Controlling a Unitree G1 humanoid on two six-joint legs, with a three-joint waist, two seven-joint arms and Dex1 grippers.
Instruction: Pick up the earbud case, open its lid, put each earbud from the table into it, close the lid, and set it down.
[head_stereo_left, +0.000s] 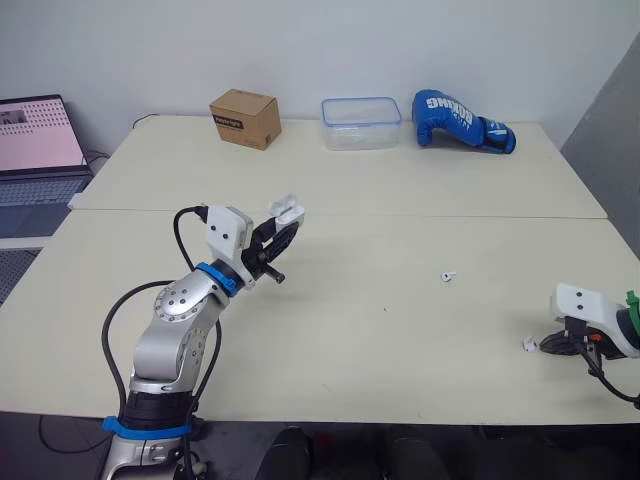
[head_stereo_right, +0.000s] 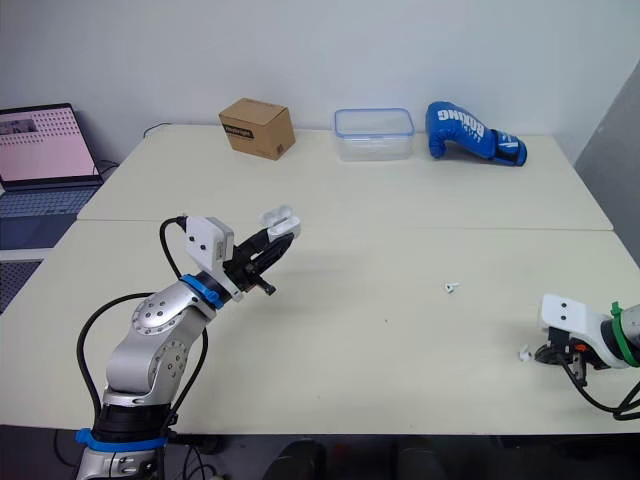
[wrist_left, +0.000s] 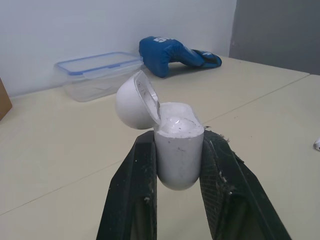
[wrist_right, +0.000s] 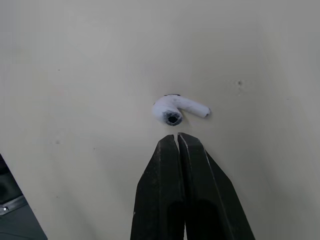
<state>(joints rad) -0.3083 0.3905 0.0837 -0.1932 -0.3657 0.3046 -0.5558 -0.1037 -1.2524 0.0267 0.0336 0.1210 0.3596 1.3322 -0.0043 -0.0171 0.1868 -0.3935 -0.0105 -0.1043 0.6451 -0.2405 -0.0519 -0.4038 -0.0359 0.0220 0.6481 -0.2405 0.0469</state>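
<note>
Case (wrist_left: 178, 150) pinched by left gripper (head_stereo_left: 280, 228), lid opened; earbud (wrist_right: 175, 111) at front edge of table (head_stereo_left: 400, 340), just beside right gripper (wrist_right: 178, 136), fingers pressed together; second earbud (head_stereo_left: 447, 274) untouched; both to be loaded

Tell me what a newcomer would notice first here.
The left end effector holds the white earbud case raised above the table, lid flipped open. The shut right end effector points at an earbud near the right front edge; a second earbud lies mid-table. A blue boxing glove sits at the far edge.
</note>
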